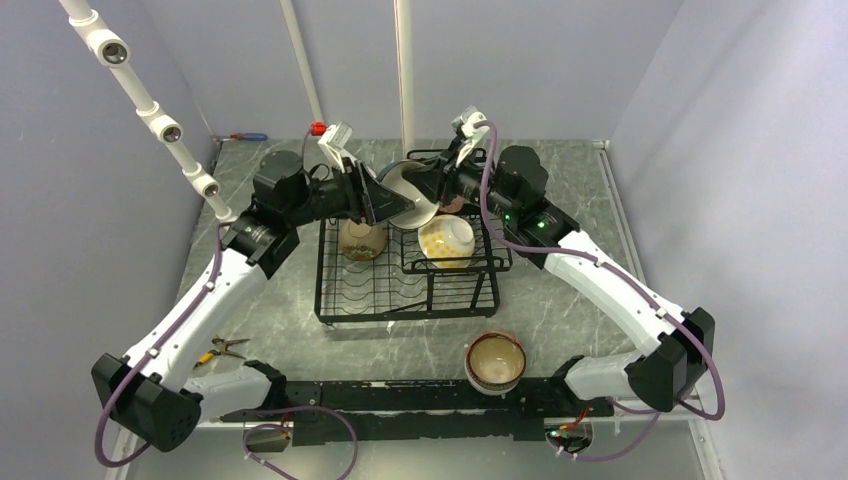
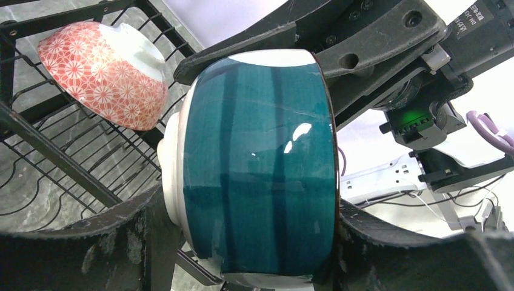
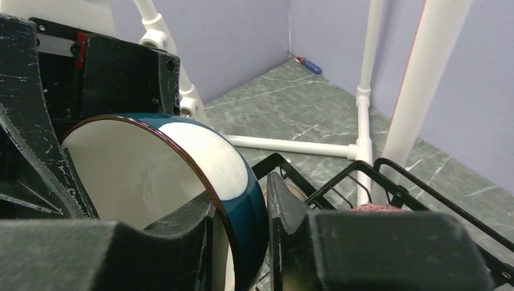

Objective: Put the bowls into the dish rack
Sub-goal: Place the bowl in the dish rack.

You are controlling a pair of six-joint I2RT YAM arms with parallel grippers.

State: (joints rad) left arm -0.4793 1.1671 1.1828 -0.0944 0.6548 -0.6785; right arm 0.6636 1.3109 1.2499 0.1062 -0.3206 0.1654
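Note:
A teal-and-white bowl (image 1: pixel 408 192) hangs on its side above the dish rack (image 1: pixel 400 300), held from both sides. My left gripper (image 1: pixel 390 203) spans it from foot to rim, one finger on each end (image 2: pixel 260 242). My right gripper (image 1: pixel 434 190) is shut on the bowl's wall (image 3: pixel 242 224), one finger inside and one outside. A yellow-dotted bowl (image 1: pixel 447 240) and a pink-patterned bowl (image 2: pixel 103 73) lie in the raised basket. A brownish bowl (image 1: pixel 362 238) sits in the lower tray. A brown-rimmed bowl (image 1: pixel 496 362) stands on the table near the front edge.
A white pipe frame (image 1: pixel 160 120) slants along the left, with an upright post (image 1: pixel 404 70) behind the rack. Pliers (image 1: pixel 225 348) lie at the front left. A screwdriver (image 1: pixel 248 136) lies at the back left corner. Purple walls close in the table.

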